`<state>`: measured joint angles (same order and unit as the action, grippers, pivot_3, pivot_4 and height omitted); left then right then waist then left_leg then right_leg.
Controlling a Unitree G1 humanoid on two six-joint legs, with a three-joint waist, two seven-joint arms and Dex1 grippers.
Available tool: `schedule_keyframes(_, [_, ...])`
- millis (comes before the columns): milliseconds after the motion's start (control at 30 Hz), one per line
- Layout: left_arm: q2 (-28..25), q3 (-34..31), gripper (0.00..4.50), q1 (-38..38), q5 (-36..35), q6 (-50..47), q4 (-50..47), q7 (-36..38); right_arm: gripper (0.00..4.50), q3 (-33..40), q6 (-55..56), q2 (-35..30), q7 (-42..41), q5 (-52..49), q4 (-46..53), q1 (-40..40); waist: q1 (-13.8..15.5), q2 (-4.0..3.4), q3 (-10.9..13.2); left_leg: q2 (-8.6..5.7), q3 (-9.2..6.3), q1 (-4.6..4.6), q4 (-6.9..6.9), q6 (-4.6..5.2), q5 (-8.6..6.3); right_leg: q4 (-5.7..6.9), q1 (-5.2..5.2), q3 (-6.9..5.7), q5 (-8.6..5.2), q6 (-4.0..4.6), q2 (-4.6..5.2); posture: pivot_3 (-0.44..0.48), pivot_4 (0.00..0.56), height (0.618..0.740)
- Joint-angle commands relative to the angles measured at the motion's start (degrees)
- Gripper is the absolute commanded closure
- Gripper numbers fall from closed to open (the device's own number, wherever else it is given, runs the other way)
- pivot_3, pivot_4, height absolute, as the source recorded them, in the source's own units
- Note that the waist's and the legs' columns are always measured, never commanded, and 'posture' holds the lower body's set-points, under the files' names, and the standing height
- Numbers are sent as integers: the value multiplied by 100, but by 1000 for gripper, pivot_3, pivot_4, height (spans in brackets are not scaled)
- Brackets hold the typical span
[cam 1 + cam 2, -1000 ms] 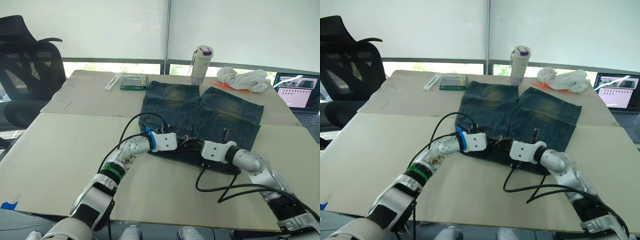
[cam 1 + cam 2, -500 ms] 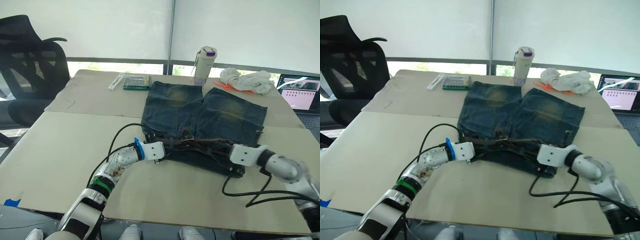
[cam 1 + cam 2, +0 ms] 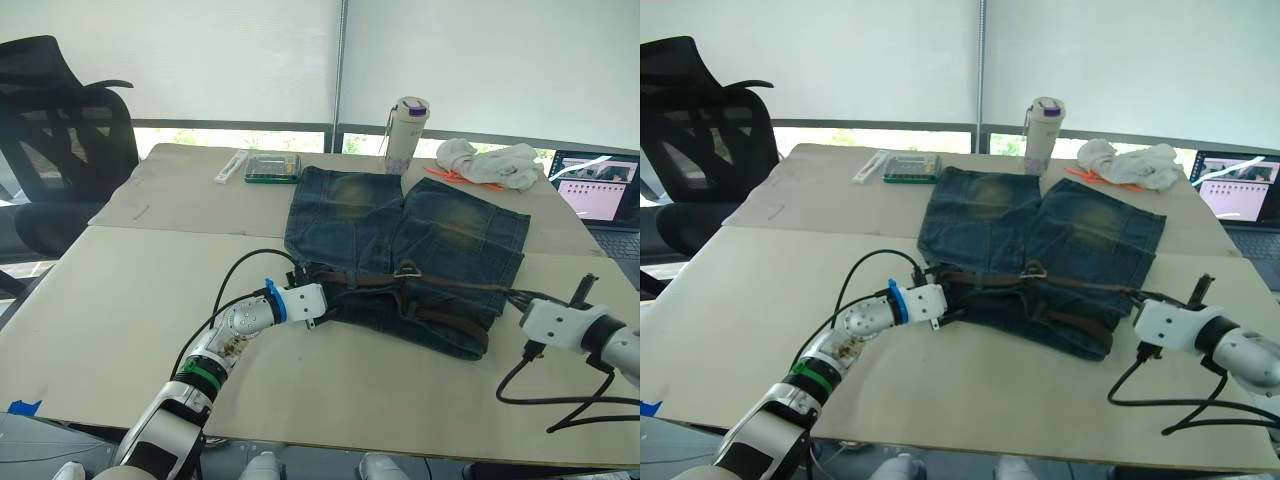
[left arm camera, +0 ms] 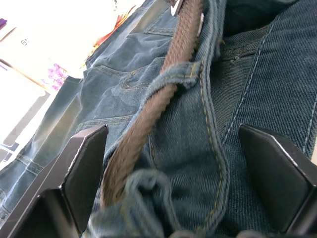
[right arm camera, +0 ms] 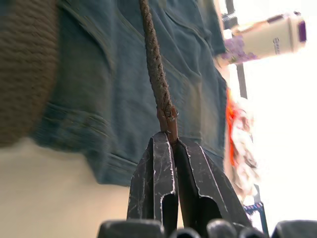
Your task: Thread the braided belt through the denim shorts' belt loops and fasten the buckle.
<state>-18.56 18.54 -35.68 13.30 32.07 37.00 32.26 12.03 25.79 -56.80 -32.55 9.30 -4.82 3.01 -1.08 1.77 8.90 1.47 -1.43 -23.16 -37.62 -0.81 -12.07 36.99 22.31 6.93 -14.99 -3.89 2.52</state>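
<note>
Judged the threading step to be in hand, with the fastening not yet reached. Found the denim shorts (image 3: 440, 225) lying flat on the table (image 3: 130, 290), waistband toward the robot, and the braided belt (image 3: 450, 285) stretched along this waistband from its left end out past its right end. Saw the buckle (image 3: 407, 268) near the middle of the waistband, lifted a little off the denim, and a second run of brown strap lying nearer the robot, along the right part of the waist's back side.

Saw the right gripper (image 5: 167, 141) pressed together on the narrow tip of the belt, beside the right edge of the shorts, the strap drawn straight from it. Saw the left gripper (image 4: 173, 148) spread wide at the left end of the waistband, one finger on each side of the fabric, gripping nothing; between them, the belt passing under one of the belt loops (image 4: 181, 74).

For the next move, probably needed to pin the waistband with the left fingers, so that the right arm could draw the strap without dragging the shorts, then to bring the tip round toward the buckle. Could not tell how many loops were already threaded.

As for containers: noted a small green box (image 3: 270, 165) at the far side, contents too small to tell, and a pale bottle (image 3: 405, 130) with a purple lid on, inside hidden.
</note>
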Motion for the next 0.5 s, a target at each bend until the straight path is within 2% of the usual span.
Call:
schedule_keyframes(33, [234, -273, 33, 129, -1010, -15, -476, 556, 4500, 73, -196, 146, 31, -116, 425, -58, -13, 0, 0, 0, 0, -1, 0, 0, 0, -1, 0, 0, 0, 0, 0, 0, 150, 737])
schedule_keyframes(133, [542, -496, 33, 217, -2025, -257, -1161, 1096, 4500, -91, -350, 325, 17, -57, 603, -210, -9, 0, 0, 3, 0, -6, -1, -1, 0, 1, 4, -1, 0, 0, 0, 0, 150, 737])
schedule_keyframes(300, [993, -1022, 33, -62, -2667, -956, -1423, 833, 4500, -338, -498, 550, -24, 3, 784, -415, 0, 0, 0, 2, -1, -7, -7, -1, 0, 2, 3, -1, 0, 0, -1, 0, 150, 737])
schedule_keyframes(367, [1088, -1212, 33, -260, -2542, -1095, -1164, 475, 4500, -410, -544, 611, -27, 26, 823, -488, -14, 0, 0, 2, -1, -5, -7, 0, 0, 2, 2, -1, 0, 0, -1, 0, 150, 737])
schedule_keyframes(500, [1023, -1235, 33, -663, -1645, -1334, -165, -602, 4500, -497, -556, 657, -31, 43, 804, -581, -19, 1, 1, -2, -2, -2, -7, 0, 0, 2, 1, 0, 0, 0, -1, 0, 150, 737])
